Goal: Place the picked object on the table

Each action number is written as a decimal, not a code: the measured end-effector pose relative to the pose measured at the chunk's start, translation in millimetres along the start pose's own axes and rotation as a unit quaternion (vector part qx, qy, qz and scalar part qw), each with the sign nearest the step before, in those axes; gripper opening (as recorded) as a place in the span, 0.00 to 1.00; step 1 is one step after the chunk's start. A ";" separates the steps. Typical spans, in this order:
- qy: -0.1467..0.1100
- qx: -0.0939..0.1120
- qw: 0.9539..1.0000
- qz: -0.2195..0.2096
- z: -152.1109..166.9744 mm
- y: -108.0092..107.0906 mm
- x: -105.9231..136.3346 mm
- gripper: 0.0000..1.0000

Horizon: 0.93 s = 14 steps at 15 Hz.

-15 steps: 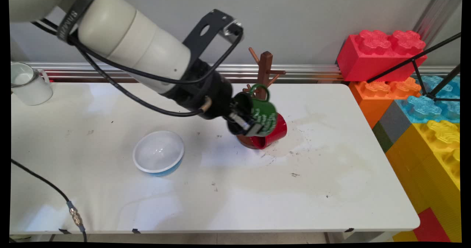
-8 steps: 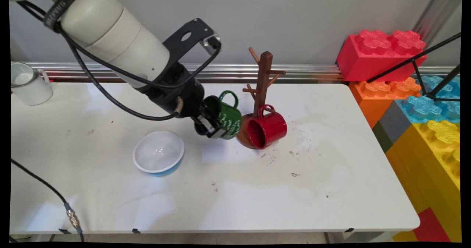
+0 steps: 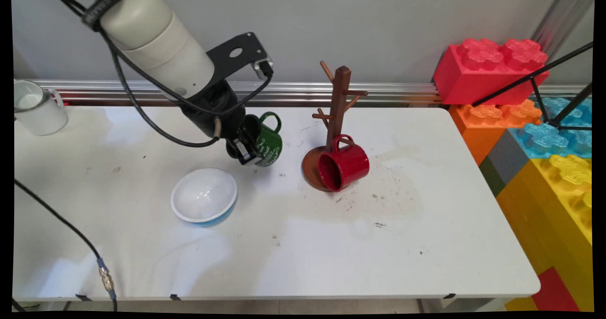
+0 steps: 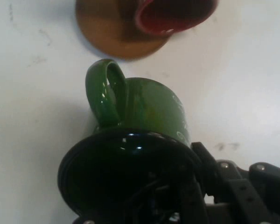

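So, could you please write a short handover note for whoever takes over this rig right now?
Gripper: shut on the green mug, gripping its rim, mug tilted and held above the table.
Nearby: the blue-and-white bowl sits below-left of the mug; the wooden mug tree stands to its right, with the red mug hanging by its handle from a low peg.
Far left: the white mug near the table's back corner.
Since a second ago, the green mug has been carried leftward away from the tree.
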 end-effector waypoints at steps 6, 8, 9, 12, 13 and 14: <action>-0.051 0.025 0.995 0.076 33.4 -33.7 18.2 0.00; -0.066 0.023 0.993 0.092 43.7 -39.2 21.2 0.00; -0.079 0.021 0.991 0.102 52.1 -43.1 22.2 0.00; -0.104 0.014 0.987 0.120 71.1 -49.9 24.1 0.00; -0.108 0.012 0.986 0.125 75.7 -51.4 24.9 0.00; -0.113 0.010 0.985 0.128 80.4 -52.7 26.0 0.00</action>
